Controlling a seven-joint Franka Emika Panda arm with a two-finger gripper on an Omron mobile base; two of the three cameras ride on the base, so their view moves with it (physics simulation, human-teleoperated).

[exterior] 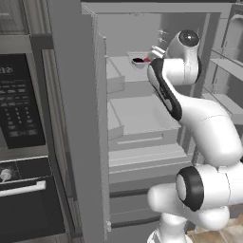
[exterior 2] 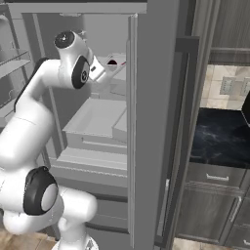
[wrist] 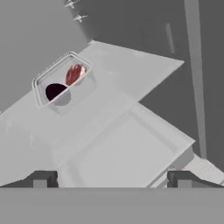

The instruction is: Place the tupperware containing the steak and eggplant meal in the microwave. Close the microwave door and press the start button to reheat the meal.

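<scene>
The arm reaches up into an open fridge (exterior: 142, 118), its hand near the top shelf in the upper middle of the left base view; the tupperware (exterior: 139, 60) stands on that upper shelf (exterior: 124, 66), at the top centre of the left base view and, partly hidden behind the wrist, in the upper middle of the right base view (exterior 2: 113, 61); in the hand view the tupperware (wrist: 62, 83) sits in the upper left, upright on the grey shelf (wrist: 131, 70), with the steak and eggplant meal (wrist: 65, 83) showing as a dark round lump and a red piece inside; the gripper (wrist: 112, 179) has its two tips spread wide at the bottom edge of the hand view, nothing between them, well apart from the tub; a lower drawer (wrist: 127, 153) lies just ahead of the tips; the microwave (exterior: 19, 99) shows its keypad strip at the left edge of the left base view, with the knobbed oven (exterior: 23, 199) below it.
</scene>
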